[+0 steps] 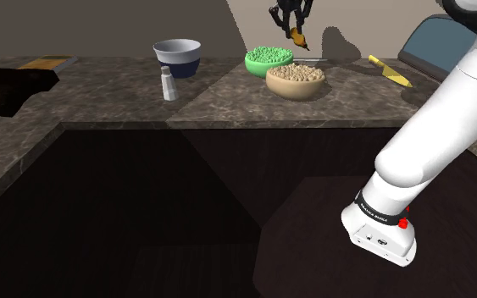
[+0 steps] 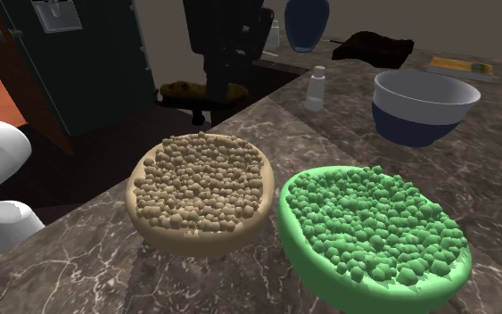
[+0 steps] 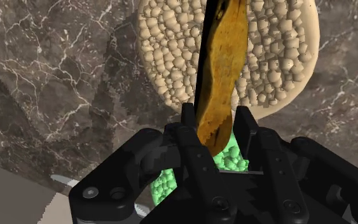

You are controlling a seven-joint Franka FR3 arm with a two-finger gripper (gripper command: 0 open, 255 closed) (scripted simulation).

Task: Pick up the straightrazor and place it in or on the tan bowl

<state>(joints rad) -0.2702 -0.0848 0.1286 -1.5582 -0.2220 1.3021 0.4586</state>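
My black gripper (image 1: 294, 24) hangs high over the back of the counter, shut on the straight razor (image 1: 300, 36), a brown-yellow handle with a dark blade edge. In the wrist view the razor (image 3: 220, 76) is clasped between the fingers of the gripper (image 3: 215, 121) and reaches out over the tan bowl (image 3: 165, 63), which is full of tan pellets. The tan bowl (image 1: 296, 80) stands on the marble counter below the gripper. In the second exterior view the gripper (image 2: 215, 78) and the razor (image 2: 183, 89) hang beyond the tan bowl (image 2: 200, 192).
A green bowl (image 1: 269, 59) of green pellets touches the tan bowl. A blue-and-white bowl (image 1: 177, 57) and a small bottle (image 1: 169, 85) stand further towards the shoulder view's left. A yellow object (image 1: 389, 70) lies on the right. A deep dark recess (image 1: 143, 195) opens in front of the counter.
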